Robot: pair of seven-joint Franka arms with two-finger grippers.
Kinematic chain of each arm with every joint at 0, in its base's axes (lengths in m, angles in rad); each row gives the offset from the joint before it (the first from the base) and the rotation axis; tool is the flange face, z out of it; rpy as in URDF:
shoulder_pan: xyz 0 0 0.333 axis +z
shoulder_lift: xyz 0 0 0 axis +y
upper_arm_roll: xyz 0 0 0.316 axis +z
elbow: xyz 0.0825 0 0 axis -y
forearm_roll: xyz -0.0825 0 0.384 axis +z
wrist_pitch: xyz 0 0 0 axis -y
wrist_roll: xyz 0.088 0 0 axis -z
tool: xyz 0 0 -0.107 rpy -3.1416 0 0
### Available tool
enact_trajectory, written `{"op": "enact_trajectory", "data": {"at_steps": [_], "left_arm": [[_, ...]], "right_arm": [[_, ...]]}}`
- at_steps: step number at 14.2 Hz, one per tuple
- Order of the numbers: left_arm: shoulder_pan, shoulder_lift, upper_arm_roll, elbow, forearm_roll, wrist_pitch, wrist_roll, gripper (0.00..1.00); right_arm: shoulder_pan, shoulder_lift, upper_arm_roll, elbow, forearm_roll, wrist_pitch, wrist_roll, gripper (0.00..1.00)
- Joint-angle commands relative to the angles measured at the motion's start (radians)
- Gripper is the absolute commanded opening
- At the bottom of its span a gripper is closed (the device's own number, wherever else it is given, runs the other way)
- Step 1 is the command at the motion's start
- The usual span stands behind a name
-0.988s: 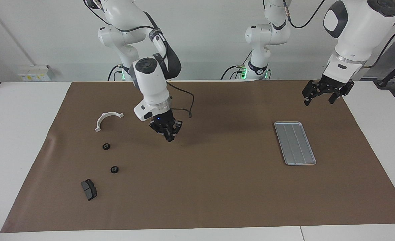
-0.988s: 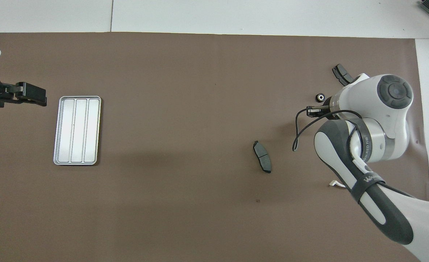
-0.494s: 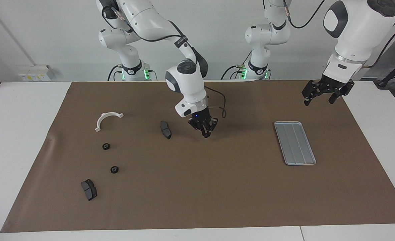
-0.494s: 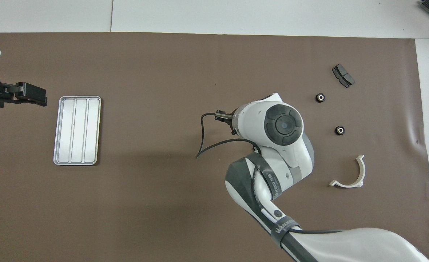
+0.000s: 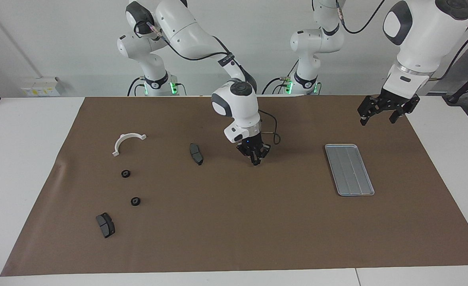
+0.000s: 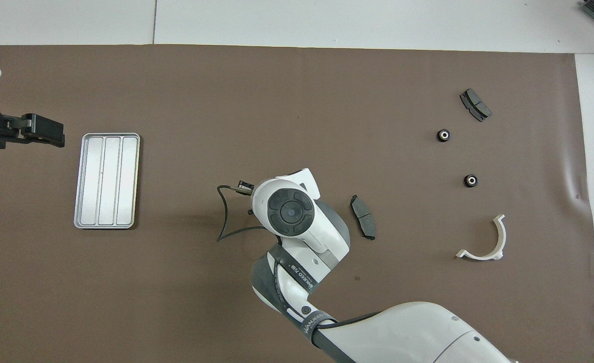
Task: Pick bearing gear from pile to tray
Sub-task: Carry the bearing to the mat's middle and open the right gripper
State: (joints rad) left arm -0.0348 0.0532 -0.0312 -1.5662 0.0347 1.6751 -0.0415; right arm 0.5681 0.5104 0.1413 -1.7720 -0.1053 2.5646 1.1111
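Evidently the right claw is pressed together over bare desk — whether on a gear, I can't tell. Gears look small, rigid, light — pinch across the rim. Left claw waits spread near the tray.

Right pincer low at mid-table, tips together; left pincer raised, spread.

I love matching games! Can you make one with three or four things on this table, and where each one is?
Things:
1. tray
2. white half-ring bracket
3. right gripper
4. left gripper

Places:
A. over the bare mat in the middle of the table
B. flat on the mat at the left arm's end
C. up in the air, past the tray's end nearest the robots
D. on the mat at the right arm's end, nearer the robots than the two gears

Pairs: 1-B, 2-D, 3-A, 4-C
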Motion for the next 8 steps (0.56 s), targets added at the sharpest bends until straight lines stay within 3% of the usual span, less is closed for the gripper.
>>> {"op": "enact_trajectory", "data": {"at_steps": [1,2,6,8], "left_arm": [[-0.002,-0.032,0.005,-0.037,-0.009,0.009,0.005,1.0],[-0.002,-0.032,0.005,-0.037,-0.009,0.009,0.005,1.0],[-0.002,-0.032,0.005,-0.037,-0.009,0.009,0.005,1.0],[-0.002,-0.032,0.005,-0.037,-0.009,0.009,0.005,1.0]], "right_arm": [[-0.011,0.007,0.004,0.011,-0.047,-0.003,0.012,0.29],[-0.013,0.007,0.004,0.009,-0.047,-0.006,0.013,0.99],[-0.016,-0.006,-0.022,0.009,-0.102,-0.03,0.015,1.0],[-0.062,-0.073,-0.037,0.008,-0.117,-0.107,-0.011,1.0]]}}
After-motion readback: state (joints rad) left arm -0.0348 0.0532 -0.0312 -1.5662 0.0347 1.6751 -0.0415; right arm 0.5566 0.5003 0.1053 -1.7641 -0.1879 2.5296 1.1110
